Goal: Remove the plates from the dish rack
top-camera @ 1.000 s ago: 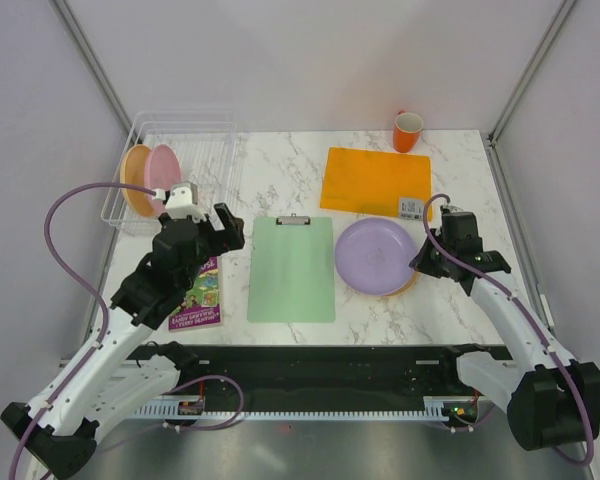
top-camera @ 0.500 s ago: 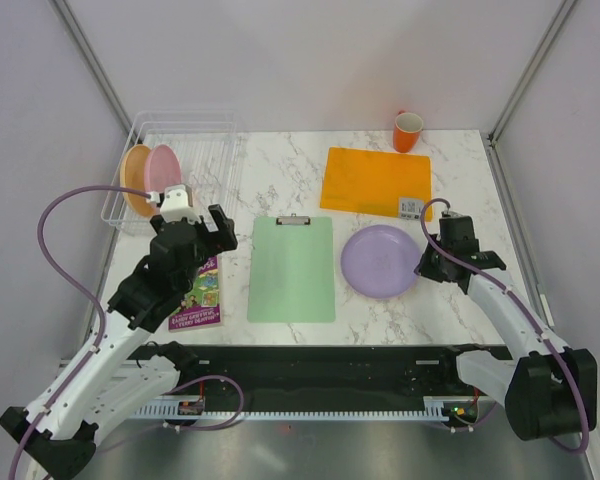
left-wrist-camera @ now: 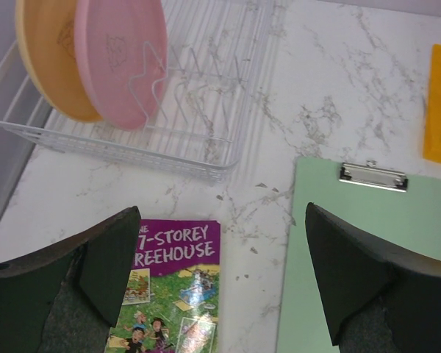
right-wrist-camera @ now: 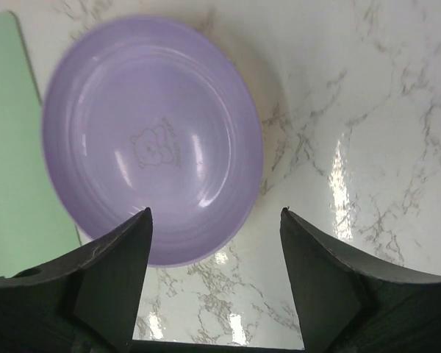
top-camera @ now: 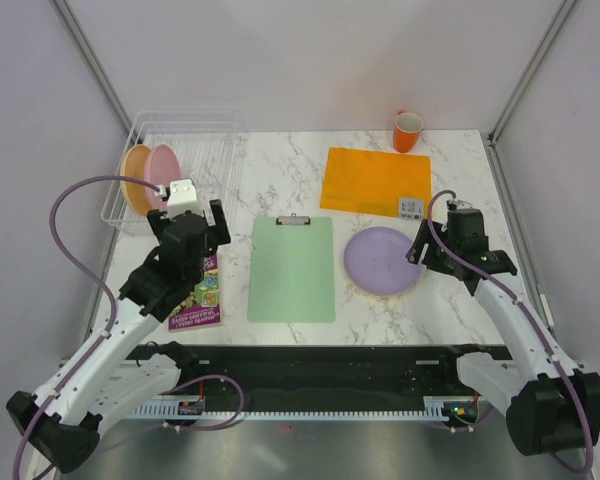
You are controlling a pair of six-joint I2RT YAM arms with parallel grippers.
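The white wire dish rack (top-camera: 206, 150) stands at the table's back left. Two plates stand upright at its left end: a yellow-orange plate (top-camera: 132, 180) and a pink plate (top-camera: 164, 168), shown close in the left wrist view as the pink plate (left-wrist-camera: 121, 62) in front of the yellow-orange plate (left-wrist-camera: 48, 55). My left gripper (top-camera: 191, 221) hovers open just in front of the rack, above the table, with nothing between its fingers. A lilac plate (top-camera: 382, 260) lies flat on the marble right of centre. My right gripper (top-camera: 423, 252) is open over its right rim, and the lilac plate (right-wrist-camera: 151, 136) is free of the fingers.
A green clipboard (top-camera: 292, 268) lies in the middle. An orange sheet (top-camera: 375, 180) lies behind the lilac plate, with an orange mug (top-camera: 408, 131) at the back. A purple book (top-camera: 200, 295) lies under my left gripper. Walls close in on the left and right.
My right gripper has opened and let go of the lilac plate, which now lies flat on the table. My left gripper has edged slightly toward the rack.
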